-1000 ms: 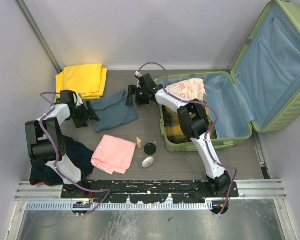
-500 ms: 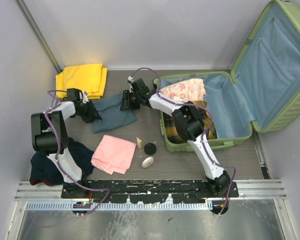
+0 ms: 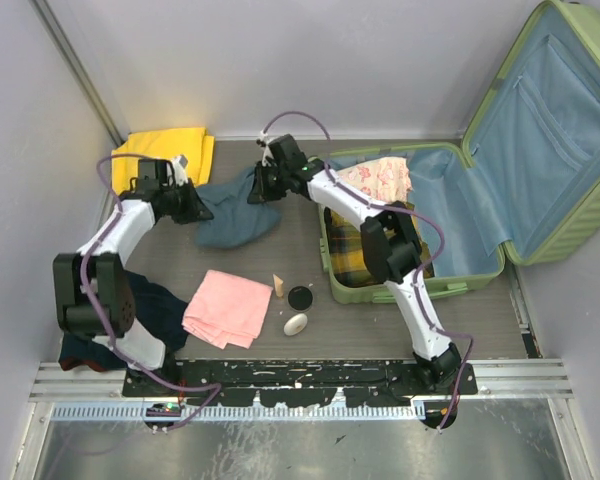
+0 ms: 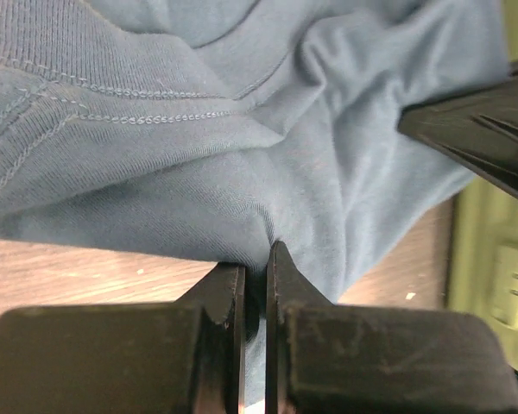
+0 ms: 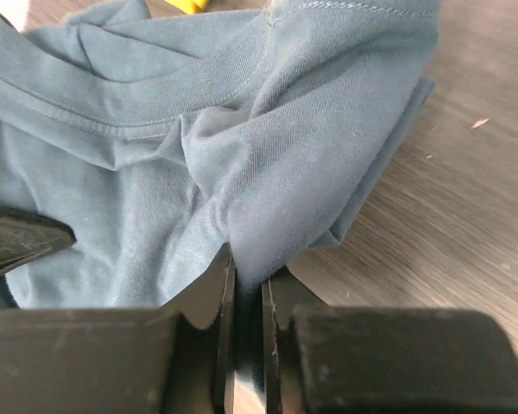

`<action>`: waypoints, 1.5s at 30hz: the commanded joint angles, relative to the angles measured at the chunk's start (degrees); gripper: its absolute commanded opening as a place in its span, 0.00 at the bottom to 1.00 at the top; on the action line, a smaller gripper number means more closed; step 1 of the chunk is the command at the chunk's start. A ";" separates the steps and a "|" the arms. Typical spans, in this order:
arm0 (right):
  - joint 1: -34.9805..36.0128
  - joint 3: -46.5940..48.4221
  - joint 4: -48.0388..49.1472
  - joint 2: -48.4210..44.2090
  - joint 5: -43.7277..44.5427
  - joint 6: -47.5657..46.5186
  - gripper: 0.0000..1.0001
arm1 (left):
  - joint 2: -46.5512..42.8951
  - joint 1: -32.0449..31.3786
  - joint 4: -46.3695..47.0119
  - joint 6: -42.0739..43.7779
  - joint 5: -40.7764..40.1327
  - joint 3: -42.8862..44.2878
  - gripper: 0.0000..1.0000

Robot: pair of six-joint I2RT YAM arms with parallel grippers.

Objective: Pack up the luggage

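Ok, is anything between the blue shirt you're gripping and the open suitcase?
Nothing on the table lies between them. The shirt only has to clear the suitcase side wall, where a floral cloth lies inside the rim.

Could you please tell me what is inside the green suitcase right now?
A floral cloth and a yellow plaid cloth lie in the suitcase; anything beneath them is covered.

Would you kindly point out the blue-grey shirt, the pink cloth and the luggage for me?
blue-grey shirt (image 3: 238, 225): top external view, its rumpled middle.
pink cloth (image 3: 227, 308): top external view, centre of the folded square.
luggage (image 3: 555, 130): top external view, bare blue lining of the open lid.
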 commanded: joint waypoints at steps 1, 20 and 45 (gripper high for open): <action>-3.04 3.70 -0.59 -14.44 -0.33 -4.91 0.01 | -9.94 -4.77 2.86 1.17 3.43 5.92 0.00; -33.47 -24.07 -20.38 -54.39 -3.75 -29.24 0.01 | 6.47 -44.58 6.84 -4.88 -9.47 32.77 0.00; -63.31 -36.01 -19.79 -56.56 2.94 -60.00 0.01 | 49.33 -63.18 19.11 -6.97 -15.01 68.60 0.08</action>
